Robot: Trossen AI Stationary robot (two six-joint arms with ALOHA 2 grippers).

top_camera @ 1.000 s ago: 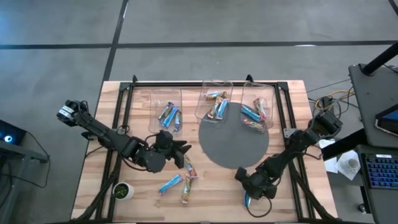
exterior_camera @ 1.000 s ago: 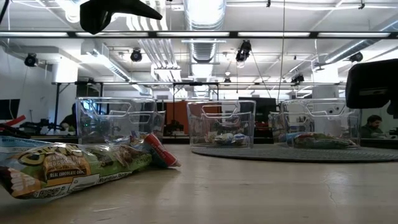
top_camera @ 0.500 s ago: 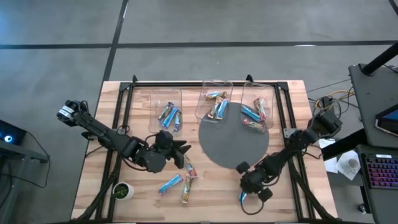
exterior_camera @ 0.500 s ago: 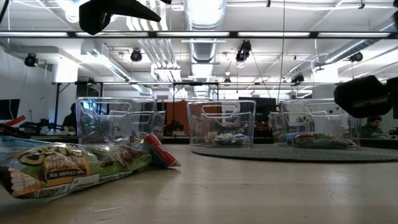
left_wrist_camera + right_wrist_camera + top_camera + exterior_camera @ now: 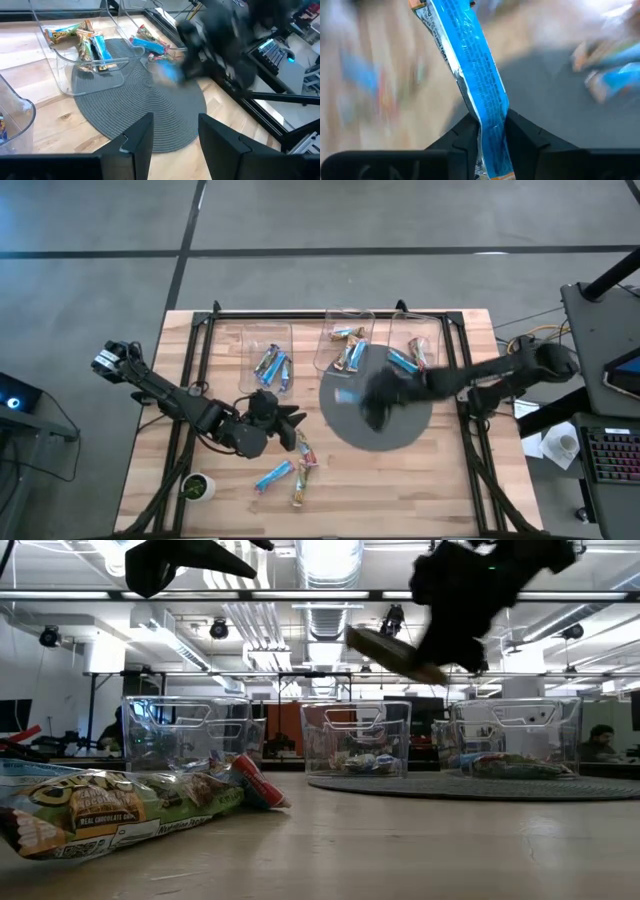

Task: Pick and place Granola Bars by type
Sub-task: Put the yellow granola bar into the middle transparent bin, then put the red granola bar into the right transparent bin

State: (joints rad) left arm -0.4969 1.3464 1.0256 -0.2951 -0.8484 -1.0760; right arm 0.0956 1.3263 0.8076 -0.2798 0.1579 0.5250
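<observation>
The bench [image 5: 160, 430] is pale, light-brown wood with visible grain, crossed by a black metal frame [image 5: 330, 313]. On it lies a round dark-grey mat [image 5: 385, 435] with a fine woven ripple pattern. Three clear plastic bins [image 5: 268, 345] hold bright blue and multicoloured wrapped bars. The right tool [image 5: 487, 131] is black and grips a bright blue bar [image 5: 470, 70] with small white print and an orange end. The left tool [image 5: 295, 420] is black as well. Loose on the wood are a blue bar [image 5: 273, 476] and a tan-green bar [image 5: 110, 810] with brown and yellow lettering, its neighbour showing a red tip. A small cup [image 5: 196, 486] is green and white. The floor [image 5: 100, 240] is grey with dark lines.
</observation>
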